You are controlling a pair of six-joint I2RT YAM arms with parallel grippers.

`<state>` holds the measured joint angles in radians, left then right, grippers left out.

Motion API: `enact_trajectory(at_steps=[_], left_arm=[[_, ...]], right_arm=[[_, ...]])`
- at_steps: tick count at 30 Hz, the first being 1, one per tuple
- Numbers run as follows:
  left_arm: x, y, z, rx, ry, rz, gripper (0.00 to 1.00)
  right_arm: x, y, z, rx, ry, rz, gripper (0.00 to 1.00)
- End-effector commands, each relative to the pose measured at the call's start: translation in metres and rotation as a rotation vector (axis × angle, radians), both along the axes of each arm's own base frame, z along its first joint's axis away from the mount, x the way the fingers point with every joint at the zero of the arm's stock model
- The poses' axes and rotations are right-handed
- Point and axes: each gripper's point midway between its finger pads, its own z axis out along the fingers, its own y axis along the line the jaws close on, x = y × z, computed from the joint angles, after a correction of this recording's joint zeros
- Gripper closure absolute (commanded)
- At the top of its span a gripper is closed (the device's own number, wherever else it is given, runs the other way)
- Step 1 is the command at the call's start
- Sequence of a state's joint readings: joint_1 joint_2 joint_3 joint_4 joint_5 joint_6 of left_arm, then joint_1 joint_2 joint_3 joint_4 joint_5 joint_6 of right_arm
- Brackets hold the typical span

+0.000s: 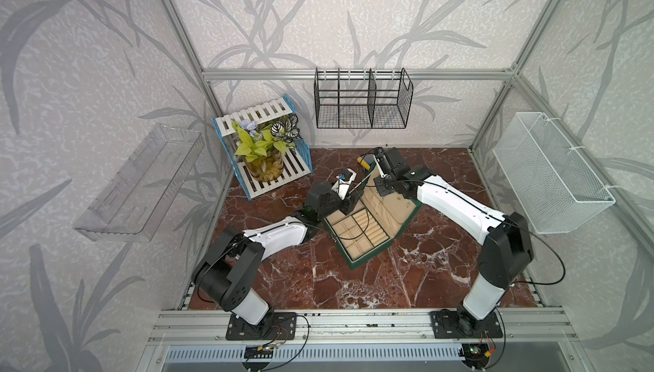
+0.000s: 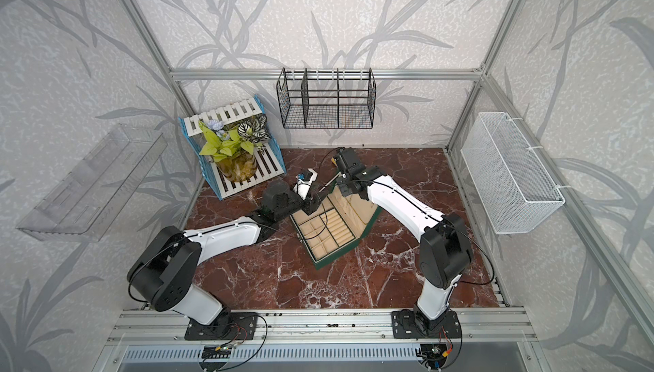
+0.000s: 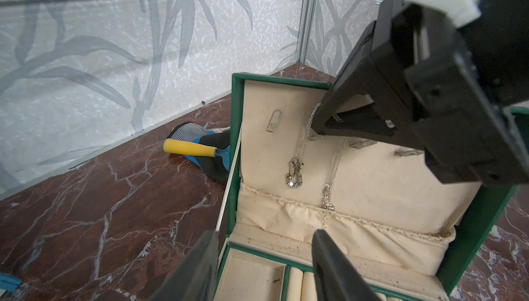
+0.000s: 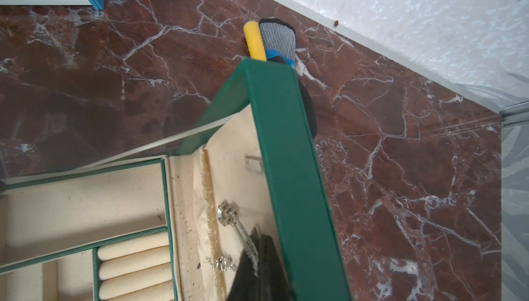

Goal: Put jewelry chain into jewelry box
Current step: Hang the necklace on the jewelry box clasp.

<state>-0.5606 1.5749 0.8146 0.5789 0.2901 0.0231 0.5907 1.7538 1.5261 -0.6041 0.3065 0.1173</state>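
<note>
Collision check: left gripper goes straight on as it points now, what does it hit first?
Probably the lid lining of the jewelry box, near its gathered pocket. The jewelry chain hanging from the right gripper is close to that line and might be brushed first; depth unclear.

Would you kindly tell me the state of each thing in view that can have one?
box: open, lid raised.
chain: hanging from the right gripper, against the lid lining.
right gripper: shut on the chain.
left gripper: open, holding nothing, at the box's near edge.
trowel: lying across the glove, behind the lid.
</note>
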Motion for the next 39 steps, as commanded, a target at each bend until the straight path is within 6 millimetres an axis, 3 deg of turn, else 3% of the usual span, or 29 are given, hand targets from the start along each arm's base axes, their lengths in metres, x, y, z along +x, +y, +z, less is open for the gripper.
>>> enact_trajectory(at_steps=[1,8,15,26,28,34,39], left_arm=[[0.005,-0.002,0.011,-0.020,-0.020,-0.004,0.44],[0.004,-0.002,0.012,-0.021,-0.017,-0.005,0.44],[0.003,-0.001,0.011,-0.020,-0.011,-0.006,0.44],[0.002,0.000,0.016,-0.025,-0.019,-0.004,0.44],[0.000,-0.001,0.017,-0.027,-0.021,-0.011,0.44],[-0.005,0.001,0.025,-0.048,-0.035,-0.020,0.44],[-0.010,0.002,0.026,-0.058,-0.038,-0.028,0.43]], right_arm=[[0.008,-0.008,0.003,-0.039,-0.020,-0.031,1.00],[0.010,-0.010,0.005,-0.044,-0.038,-0.042,1.00],[0.010,-0.015,0.003,-0.068,-0.044,-0.061,0.89],[0.003,-0.012,0.012,-0.015,-0.042,-0.049,0.86],[-0.003,-0.004,0.016,0.039,-0.028,-0.018,0.81],[-0.040,0.013,0.061,0.244,-0.023,0.104,0.58],[-0.047,-0.008,0.074,0.279,-0.032,0.080,0.39]])
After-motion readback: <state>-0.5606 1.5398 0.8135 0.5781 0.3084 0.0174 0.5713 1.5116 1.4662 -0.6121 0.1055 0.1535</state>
